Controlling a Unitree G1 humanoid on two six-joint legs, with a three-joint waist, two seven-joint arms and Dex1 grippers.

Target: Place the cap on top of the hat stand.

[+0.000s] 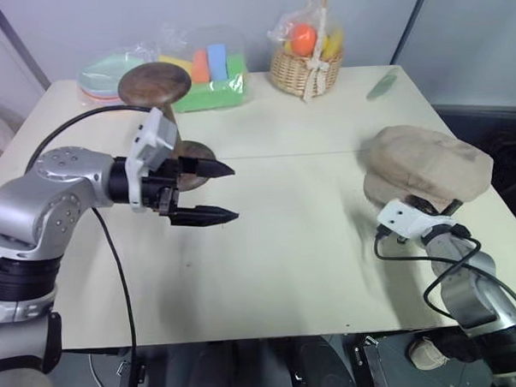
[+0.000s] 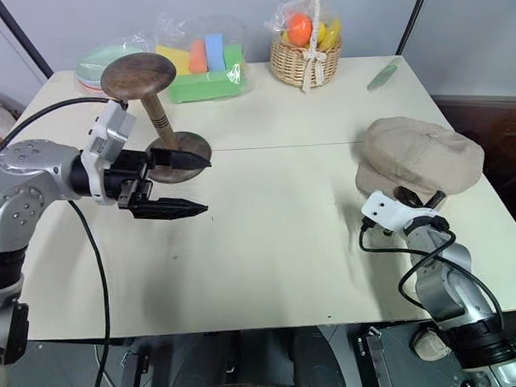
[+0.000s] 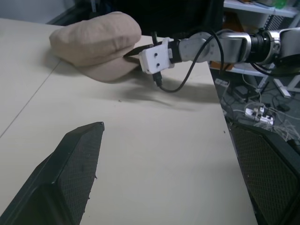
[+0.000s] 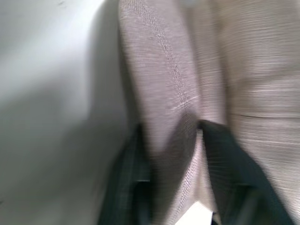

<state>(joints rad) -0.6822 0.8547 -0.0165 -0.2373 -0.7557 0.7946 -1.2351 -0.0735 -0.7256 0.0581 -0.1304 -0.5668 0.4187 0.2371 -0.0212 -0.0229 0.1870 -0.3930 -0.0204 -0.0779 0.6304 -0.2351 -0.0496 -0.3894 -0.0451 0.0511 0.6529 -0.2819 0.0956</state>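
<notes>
Pale surface (image 1: 270,270) is seen with the cap (image 1: 428,165) lying at its right edge, its brim between the right claw's closing fingers; the stand (image 2: 152,112), far left, is bare behind the spread left claw (image 1: 211,191); lifting and placing remain

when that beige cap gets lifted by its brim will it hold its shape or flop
Probably flop some: the cap is soft fabric with a puffy, creased crown, so it may sag from the right pincer, closing on its brim. It looks light, so lifting should be easy. The cloth seems unlikely to slip, and it is wider than the stand top, so it may drape.
</notes>
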